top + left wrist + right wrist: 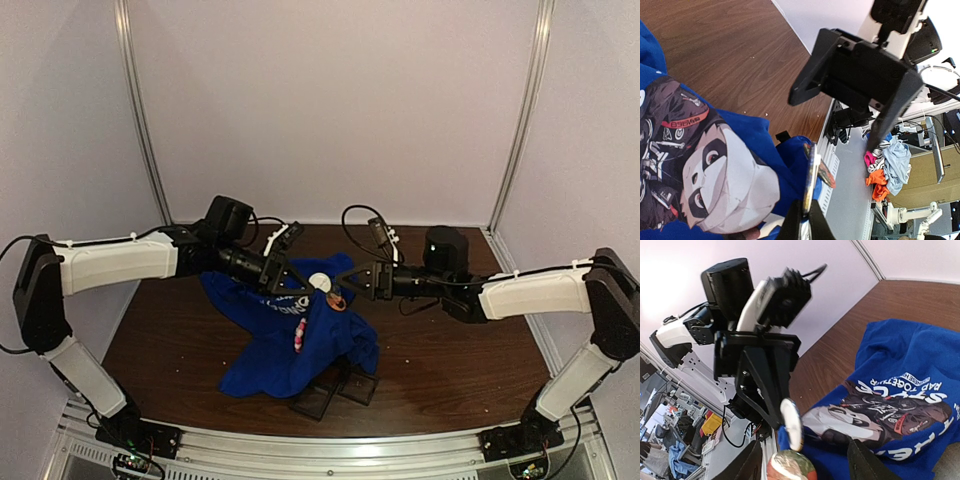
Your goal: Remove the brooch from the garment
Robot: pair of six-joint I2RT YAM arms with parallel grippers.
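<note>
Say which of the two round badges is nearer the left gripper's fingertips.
The plain white badge, pinched in the left gripper; the colourful badge sits apart from it, between the right gripper's open fingers.

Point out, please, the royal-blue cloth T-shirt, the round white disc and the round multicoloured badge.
Royal-blue T-shirt [262,355], top external view, plain cloth below the print.
Round white disc [791,424], right wrist view, its face.
Round multicoloured badge [790,466], right wrist view, its upper face.
</note>
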